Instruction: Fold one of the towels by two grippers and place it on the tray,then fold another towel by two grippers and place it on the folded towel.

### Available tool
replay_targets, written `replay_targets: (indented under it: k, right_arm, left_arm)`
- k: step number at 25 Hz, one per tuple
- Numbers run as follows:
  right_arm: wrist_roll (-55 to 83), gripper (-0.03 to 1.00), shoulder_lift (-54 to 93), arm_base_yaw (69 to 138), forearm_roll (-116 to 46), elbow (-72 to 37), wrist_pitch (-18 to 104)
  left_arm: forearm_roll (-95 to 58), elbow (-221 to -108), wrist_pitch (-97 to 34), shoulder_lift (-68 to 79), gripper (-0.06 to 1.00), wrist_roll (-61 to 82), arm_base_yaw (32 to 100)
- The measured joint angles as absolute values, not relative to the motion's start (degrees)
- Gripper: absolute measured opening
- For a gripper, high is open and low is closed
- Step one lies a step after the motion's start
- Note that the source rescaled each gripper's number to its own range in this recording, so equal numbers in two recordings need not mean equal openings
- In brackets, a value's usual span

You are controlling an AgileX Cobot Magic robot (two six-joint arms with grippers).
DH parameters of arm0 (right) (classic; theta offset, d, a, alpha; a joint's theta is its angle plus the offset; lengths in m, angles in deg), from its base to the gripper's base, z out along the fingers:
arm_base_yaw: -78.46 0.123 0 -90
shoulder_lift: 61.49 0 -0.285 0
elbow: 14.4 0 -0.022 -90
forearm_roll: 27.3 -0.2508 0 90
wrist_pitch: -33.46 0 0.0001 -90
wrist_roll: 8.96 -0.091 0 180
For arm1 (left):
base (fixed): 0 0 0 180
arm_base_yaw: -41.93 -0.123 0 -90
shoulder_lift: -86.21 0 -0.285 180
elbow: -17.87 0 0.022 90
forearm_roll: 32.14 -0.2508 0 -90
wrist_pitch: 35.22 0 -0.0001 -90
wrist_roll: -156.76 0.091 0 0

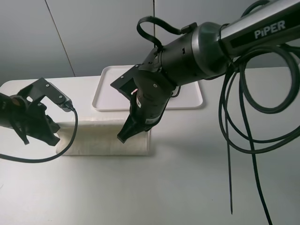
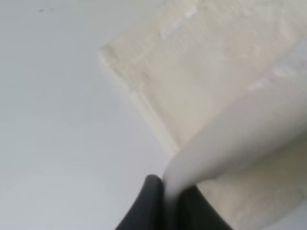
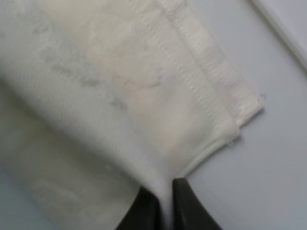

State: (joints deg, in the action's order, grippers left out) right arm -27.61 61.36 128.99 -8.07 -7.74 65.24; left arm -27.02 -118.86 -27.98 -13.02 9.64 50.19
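Inspecting the work at an early stage of the first fold: the left gripper (image 2: 170,191) has its jaws pinched shut on a raised edge of the cream-white towel (image 1: 103,138); the right gripper (image 3: 165,194) has its jaws closed in the same way on that cloth, just beside a hemmed corner of the layer beneath. The towel lies on the surface (image 1: 187,178) as a wide strip just in front of the tray (image 1: 108,89), spanning the gap between the two arms; in both wrist views the gripped edge stands up off the lower layer, so the fold is judged begun but not laid down. The visible part of the tray is bare; the right arm hides its middle, so nothing can be certified there. The other towel is not in view. Judged outstanding: completing this fold, setting the towel on the tray, then folding the second towel with both arms and stacking it on the first; no placement is done yet.
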Motion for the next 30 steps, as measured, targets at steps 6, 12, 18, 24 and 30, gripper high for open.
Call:
replay_targets:
  k: [6, 12, 18, 24, 30]
  right_arm:
    - [-36.56, 0.05, 61.94, 128.78, -1.80, -7.74, 63.23]
    - [-39.59, 0.69, 61.94, 128.78, 0.16, -7.74, 60.97]
    - [-41.06, 0.99, 61.94, 128.78, 0.28, -7.74, 61.90]
    - [-32.32, 1.00, 61.94, 125.74, -13.99, -10.01, 66.40]
    - [-17.96, 1.00, 61.94, 121.67, -30.99, -10.54, 70.00]
  left_arm:
    - [-27.02, -118.86, -31.22, -13.02, 0.26, 6.13, 48.34]
    - [-27.02, -118.86, -32.50, -13.02, 0.77, 3.43, 48.34]
    - [-26.87, -119.83, -29.51, -13.18, 0.83, -0.02, 48.34]
    - [-22.03, -132.51, -11.91, -18.41, 0.85, -1.43, 48.34]
    - [-21.65, -143.06, 1.32, -26.79, 0.89, -12.89, 48.34]
